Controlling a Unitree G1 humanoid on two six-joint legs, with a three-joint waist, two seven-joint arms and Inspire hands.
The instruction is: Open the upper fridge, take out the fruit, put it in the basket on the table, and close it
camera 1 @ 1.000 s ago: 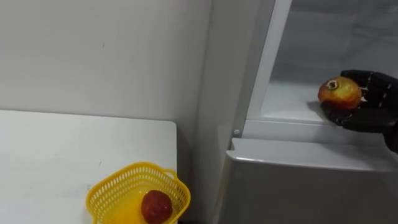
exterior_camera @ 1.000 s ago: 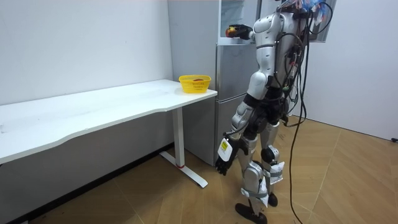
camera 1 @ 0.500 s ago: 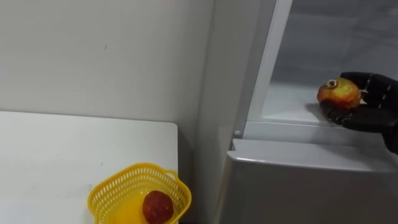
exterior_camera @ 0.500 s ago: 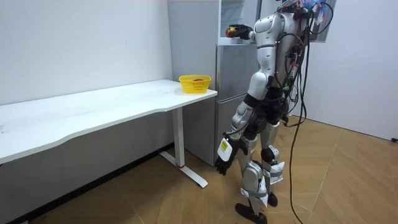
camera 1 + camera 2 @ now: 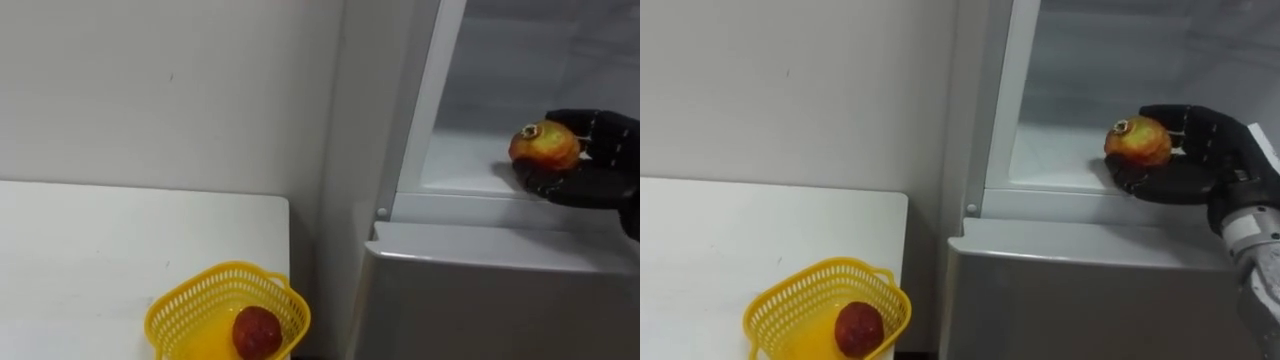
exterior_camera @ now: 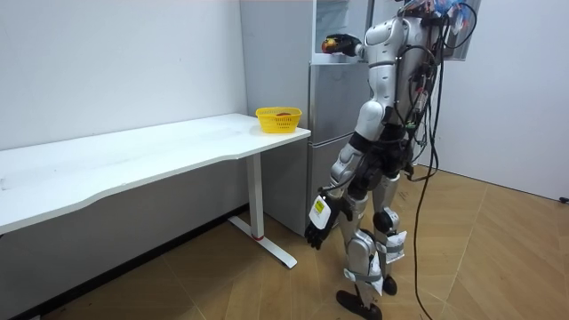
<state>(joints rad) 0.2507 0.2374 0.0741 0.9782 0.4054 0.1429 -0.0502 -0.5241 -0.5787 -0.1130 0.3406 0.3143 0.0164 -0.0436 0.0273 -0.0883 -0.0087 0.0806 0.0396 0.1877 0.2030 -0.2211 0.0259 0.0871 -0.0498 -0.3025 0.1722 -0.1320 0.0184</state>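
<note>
R hand [image 5: 1172, 182] curled round a red-yellow pomegranate [image 5: 1138, 141] at the upper fridge compartment [image 5: 1060, 150] front edge — yellow basket [image 5: 790, 300] w/ red fruit [image 5: 858, 328] on tabletop [image 5: 720, 240].

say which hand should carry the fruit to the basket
Right: the right hand is curled round the fruit in the upper fridge, while the left hand hangs low beside the leg, far from it.
</note>
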